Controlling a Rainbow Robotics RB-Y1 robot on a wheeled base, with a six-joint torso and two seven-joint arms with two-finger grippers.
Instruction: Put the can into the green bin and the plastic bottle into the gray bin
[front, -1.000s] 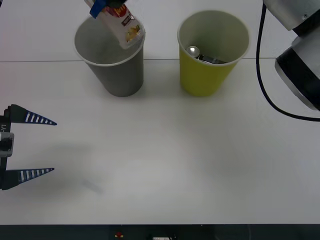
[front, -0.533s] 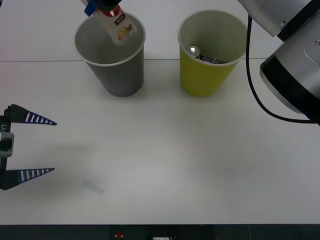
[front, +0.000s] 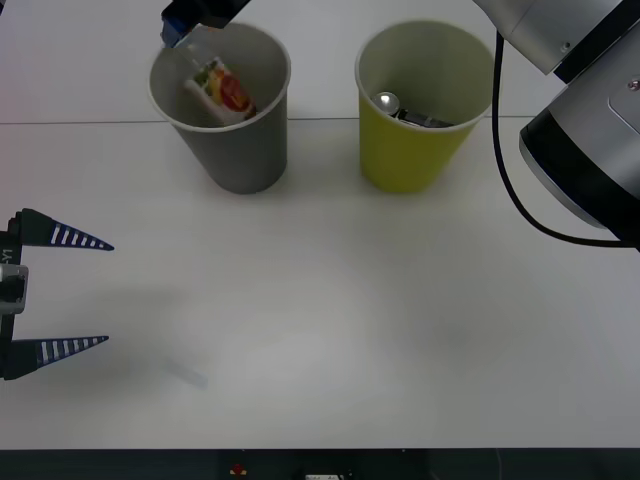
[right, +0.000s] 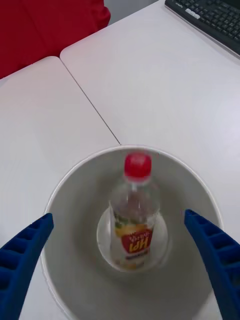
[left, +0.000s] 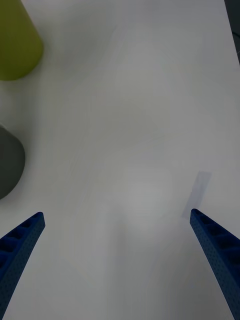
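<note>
The plastic bottle (front: 221, 90) with its red cap (right: 137, 166) is loose inside the gray bin (front: 240, 150), roughly upright. Directly above the gray bin's rim (right: 60, 187) hangs my right gripper (right: 117, 216), open, its blue fingers (right: 27, 245) spread to either side of the bottle without touching it; it also shows at the top of the front view (front: 185, 22). The can (front: 388, 100) rests at the bottom of the yellow-green bin (front: 410, 150). My left gripper (front: 108, 292) waits open at the table's left edge, holding nothing.
The two bins stand side by side at the back of the white table (front: 330, 320). A small strip of tape (front: 186, 373) lies near the front left. My right arm's body (front: 590, 140) fills the back right. A keyboard (right: 210, 20) lies on the table beyond the gray bin.
The right gripper opened and let go of the bottle, which dropped from above the rim down into the gray bin. The left arm has not moved.
</note>
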